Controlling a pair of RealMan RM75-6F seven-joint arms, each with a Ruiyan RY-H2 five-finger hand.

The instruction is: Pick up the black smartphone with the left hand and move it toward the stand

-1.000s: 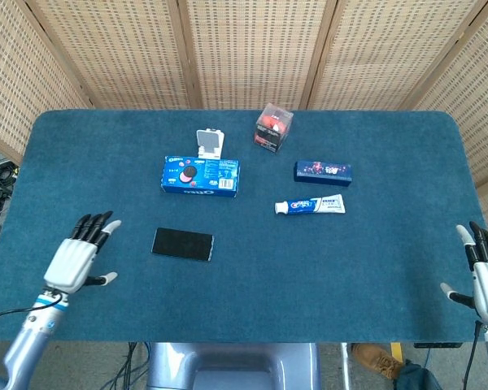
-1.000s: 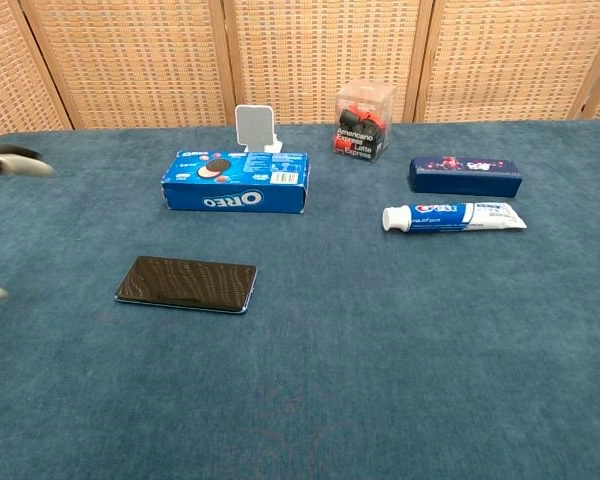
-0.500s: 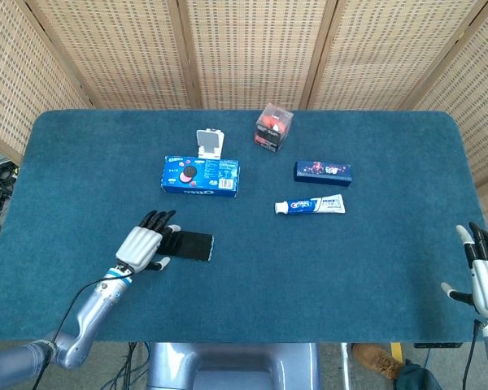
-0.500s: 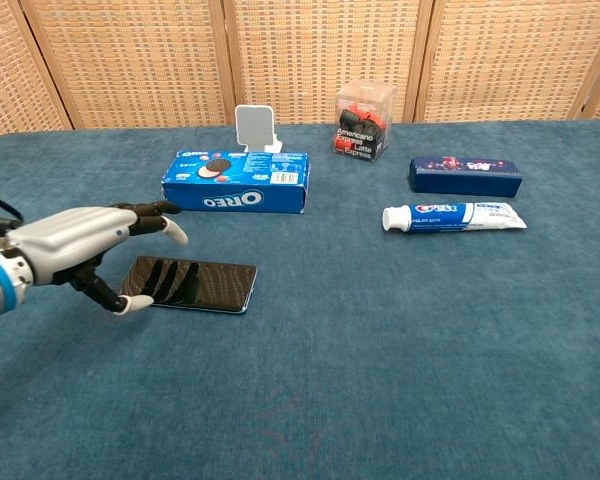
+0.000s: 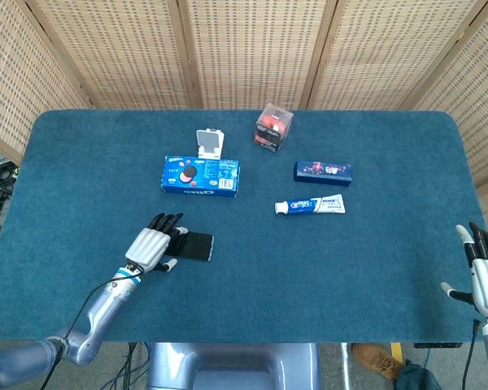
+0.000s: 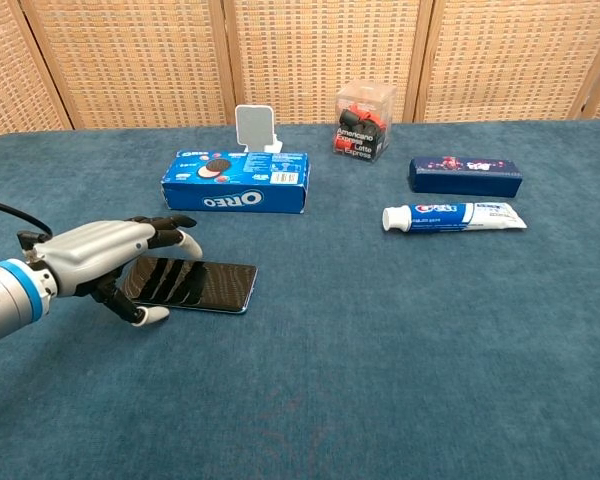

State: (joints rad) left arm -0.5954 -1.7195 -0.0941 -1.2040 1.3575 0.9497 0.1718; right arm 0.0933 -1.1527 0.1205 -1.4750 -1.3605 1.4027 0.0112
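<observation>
On the blue felt-covered table (image 5: pixel 374 268) before woven wicker screens, the flat black glass-faced smartphone (image 6: pixel 212 286) lay at 7 o'clock of the small white stand (image 6: pixel 254 126), under the left hand (image 6: pixel 108 256)'s spread, empty fingers; rigid, thin, probably slippery, best pinched across its long edges.

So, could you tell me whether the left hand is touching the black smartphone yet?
Cannot tell. In the chest view the left hand arches over the black smartphone, its fingers reflected in the screen, but neither contact nor gap shows plainly.

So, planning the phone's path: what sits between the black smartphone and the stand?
The Oreo box lies between the black smartphone and the stand, clearest in the chest view.
</observation>
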